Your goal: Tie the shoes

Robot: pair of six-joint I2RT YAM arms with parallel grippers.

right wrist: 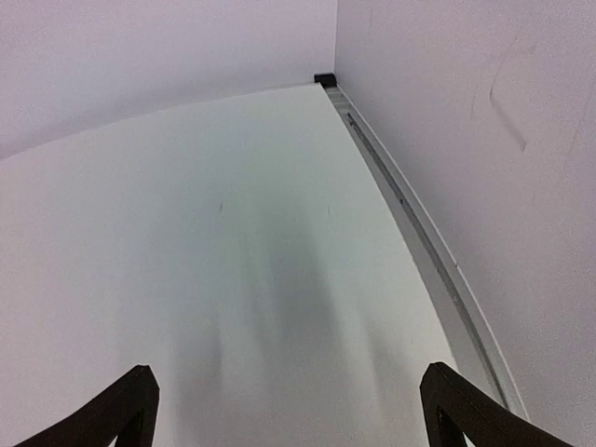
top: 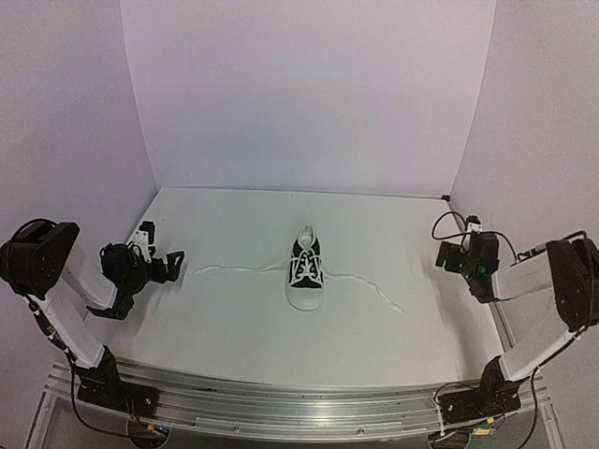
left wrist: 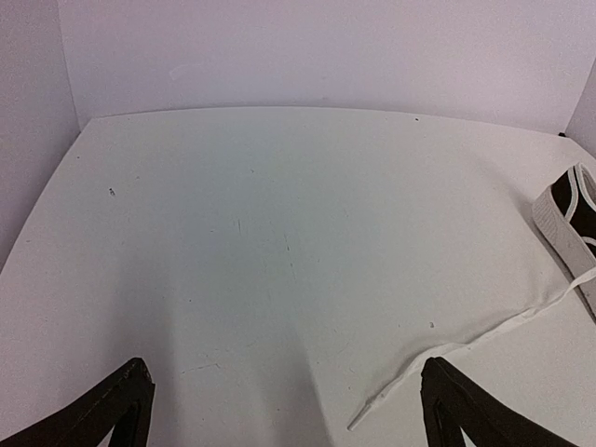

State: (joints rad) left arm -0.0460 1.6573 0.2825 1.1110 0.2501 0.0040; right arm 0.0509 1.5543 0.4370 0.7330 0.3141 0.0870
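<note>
Two grippers stand spread wide and hold nothing. The left gripper [left wrist: 286, 371] hovers low over the white table [top: 234, 323] at its left side. In its wrist view, the tip of the left lace [left wrist: 484, 335] lies just beside its right finger [left wrist: 447, 396] without touching it. The right gripper [right wrist: 289, 371] hangs at the far right, its wrist view showing bare tabletop, the right wall [right wrist: 484, 140] and a narrow strip along the table's edge.

Between the arms, near the middle of the table, sits the black sneaker [top: 306, 269], upright on its white sole, toe cap toward the arm bases. Its left lace runs flat out toward the left gripper. The right lace [top: 374, 288] trails in a wavy line toward the right, ending well apart from that gripper. Over the tongue the lacing looks crossed but probably unknotted, though it is too small to be sure
</note>
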